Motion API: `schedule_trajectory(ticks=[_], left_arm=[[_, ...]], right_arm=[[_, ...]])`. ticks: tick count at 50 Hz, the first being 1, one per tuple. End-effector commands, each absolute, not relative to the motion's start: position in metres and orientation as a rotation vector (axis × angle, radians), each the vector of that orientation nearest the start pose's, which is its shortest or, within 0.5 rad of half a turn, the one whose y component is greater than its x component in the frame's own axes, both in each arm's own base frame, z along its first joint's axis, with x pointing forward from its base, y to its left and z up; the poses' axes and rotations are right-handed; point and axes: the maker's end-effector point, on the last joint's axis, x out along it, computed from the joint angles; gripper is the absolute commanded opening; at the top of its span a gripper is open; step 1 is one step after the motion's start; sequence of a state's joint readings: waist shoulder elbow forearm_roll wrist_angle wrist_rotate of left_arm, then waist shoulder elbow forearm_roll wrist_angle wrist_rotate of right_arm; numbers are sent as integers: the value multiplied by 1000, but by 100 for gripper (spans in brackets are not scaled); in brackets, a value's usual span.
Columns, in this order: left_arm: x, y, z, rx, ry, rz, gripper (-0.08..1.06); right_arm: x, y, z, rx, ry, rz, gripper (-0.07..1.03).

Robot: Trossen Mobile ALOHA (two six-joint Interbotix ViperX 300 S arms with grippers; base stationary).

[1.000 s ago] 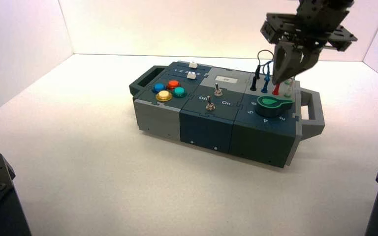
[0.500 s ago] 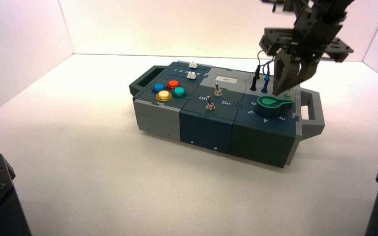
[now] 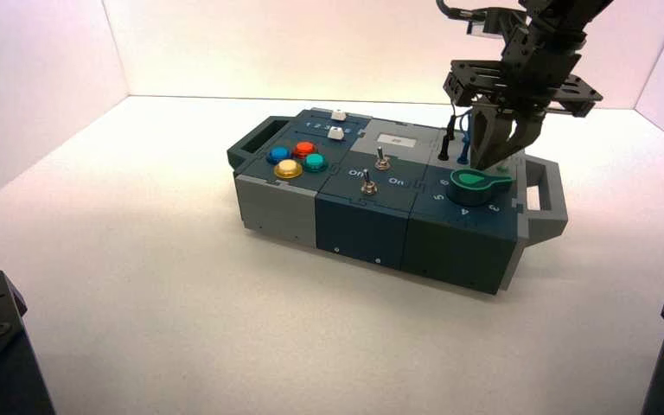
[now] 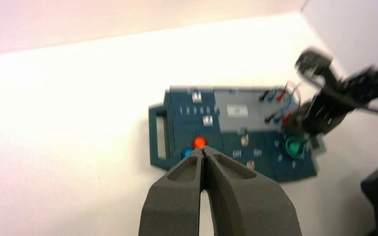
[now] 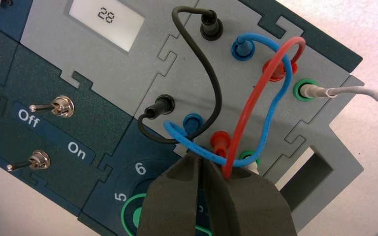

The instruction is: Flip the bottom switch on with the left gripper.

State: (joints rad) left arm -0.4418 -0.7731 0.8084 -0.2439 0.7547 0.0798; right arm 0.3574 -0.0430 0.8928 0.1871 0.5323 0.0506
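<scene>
- The left gripper (image 4: 204, 149) shows in the left wrist view, clenched on itself, its tips overlapping the button end of the box; how high it hangs I cannot tell.
- Blue (image 3: 278, 156), yellow (image 3: 288, 169), red (image 3: 304, 150) and green buttons (image 3: 315, 162) sit in a cluster, left of the middle of the high view, with two white sliders (image 3: 336, 133) above them.
- The bottom switch (image 3: 369, 187), a small silver lever, is near the middle of the frame, by the box's front edge; it leans toward the "Off" side.
- The other switch (image 3: 383, 162) is just above it, leaning the same way.
- A small screen (image 3: 397, 140) higher up reads 28.
- The green knob (image 3: 477, 181) is right of the middle.
- The right gripper (image 3: 477, 166) is at the upper right, pointing down just behind the knob, near the wires (image 5: 262, 103); whether it is clenched or released, I cannot tell.
</scene>
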Motion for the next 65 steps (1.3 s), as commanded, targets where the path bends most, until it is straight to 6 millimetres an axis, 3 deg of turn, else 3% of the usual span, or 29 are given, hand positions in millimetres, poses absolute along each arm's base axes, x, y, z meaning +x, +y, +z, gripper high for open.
schedule_trajectory(ticks=[1, 29, 65], left_arm=[[226, -154, 240, 58, 866, -582, -3], [214, -243, 173, 258, 1120, -782, -3], [207, -289, 105, 497, 1331, -882, -3]], right_arm=[[250, 109, 16, -13, 1442, 213, -2], [251, 109, 15, -12, 1433, 212, -2], [250, 108, 8, -18, 1452, 209, -2]])
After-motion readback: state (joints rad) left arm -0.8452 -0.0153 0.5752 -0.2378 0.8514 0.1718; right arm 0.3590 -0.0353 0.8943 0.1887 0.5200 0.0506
